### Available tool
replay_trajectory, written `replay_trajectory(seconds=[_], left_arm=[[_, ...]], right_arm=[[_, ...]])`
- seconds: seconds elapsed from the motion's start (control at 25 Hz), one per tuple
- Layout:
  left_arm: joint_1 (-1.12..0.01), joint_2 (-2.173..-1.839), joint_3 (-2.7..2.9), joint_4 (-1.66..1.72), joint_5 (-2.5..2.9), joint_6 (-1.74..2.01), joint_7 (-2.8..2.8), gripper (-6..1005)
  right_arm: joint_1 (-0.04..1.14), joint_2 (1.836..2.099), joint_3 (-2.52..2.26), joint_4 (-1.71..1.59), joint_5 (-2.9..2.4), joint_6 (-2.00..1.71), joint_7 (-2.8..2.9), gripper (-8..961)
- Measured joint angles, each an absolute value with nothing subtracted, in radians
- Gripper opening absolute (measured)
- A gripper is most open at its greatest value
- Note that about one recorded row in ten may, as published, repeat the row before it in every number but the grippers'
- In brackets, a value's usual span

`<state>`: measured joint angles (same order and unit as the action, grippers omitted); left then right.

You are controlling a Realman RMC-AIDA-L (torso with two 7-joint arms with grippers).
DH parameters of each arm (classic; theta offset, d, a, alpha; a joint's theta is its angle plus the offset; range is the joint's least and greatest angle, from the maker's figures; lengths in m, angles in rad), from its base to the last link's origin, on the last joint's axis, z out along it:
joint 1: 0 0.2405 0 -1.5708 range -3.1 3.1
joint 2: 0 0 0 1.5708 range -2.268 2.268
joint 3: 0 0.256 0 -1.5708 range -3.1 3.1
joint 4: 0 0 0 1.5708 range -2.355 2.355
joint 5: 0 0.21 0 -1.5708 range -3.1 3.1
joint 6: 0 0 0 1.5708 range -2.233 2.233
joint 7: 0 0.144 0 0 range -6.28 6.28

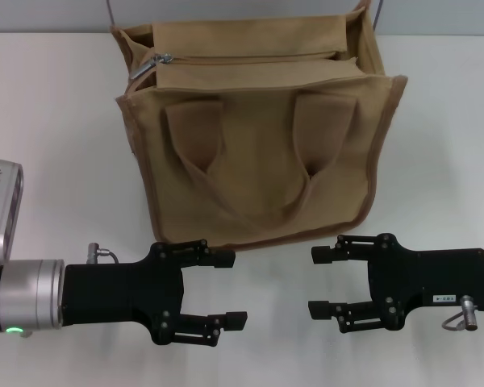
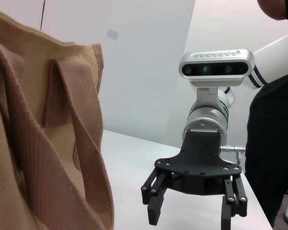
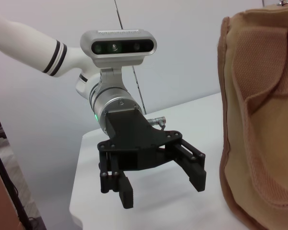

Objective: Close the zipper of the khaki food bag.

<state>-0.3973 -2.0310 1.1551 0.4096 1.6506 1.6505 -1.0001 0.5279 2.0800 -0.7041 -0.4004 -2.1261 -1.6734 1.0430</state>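
Observation:
The khaki food bag [image 1: 258,153] stands upright at the middle back of the white table, its two handles hanging down the front. The zipper [image 1: 250,56] runs along its top, with the silver slider [image 1: 160,59] at the left end. My left gripper [image 1: 228,289] is open and empty in front of the bag's lower left. My right gripper [image 1: 317,280] is open and empty in front of the bag's lower right. The two grippers face each other. The left wrist view shows the bag [image 2: 38,139] and the right gripper [image 2: 192,211]. The right wrist view shows the bag [image 3: 259,120] and the left gripper [image 3: 161,184].
The white table [image 1: 56,121] stretches to both sides of the bag. A person in dark clothes [image 2: 273,120] stands beyond the right arm in the left wrist view. A white wall lies behind the table.

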Motion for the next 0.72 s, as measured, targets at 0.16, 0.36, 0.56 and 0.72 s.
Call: replay_trajectory(seconds=[0.16, 0.36, 0.56, 0.72], left_arm=[[-0.397, -2.031, 1.155, 0.410, 1.650, 1.651, -1.000, 830], [-0.397, -2.029, 1.142, 0.406, 1.650, 1.654, -1.000, 831], [-0.392, -2.037, 1.123, 0.411, 1.641, 1.673, -0.998, 831], [-0.395, -2.062, 1.040, 0.412, 1.639, 1.752, -0.951, 831]], right_arm=[[0.528, 2.080, -0.704, -0.400, -2.126, -1.674, 1.043, 779], [0.528, 2.080, -0.704, -0.400, -2.126, -1.674, 1.043, 779], [0.528, 2.080, -0.704, -0.400, -2.126, -1.674, 1.043, 779], [0.528, 2.080, -0.704, -0.401, -2.126, -1.673, 1.043, 779]])
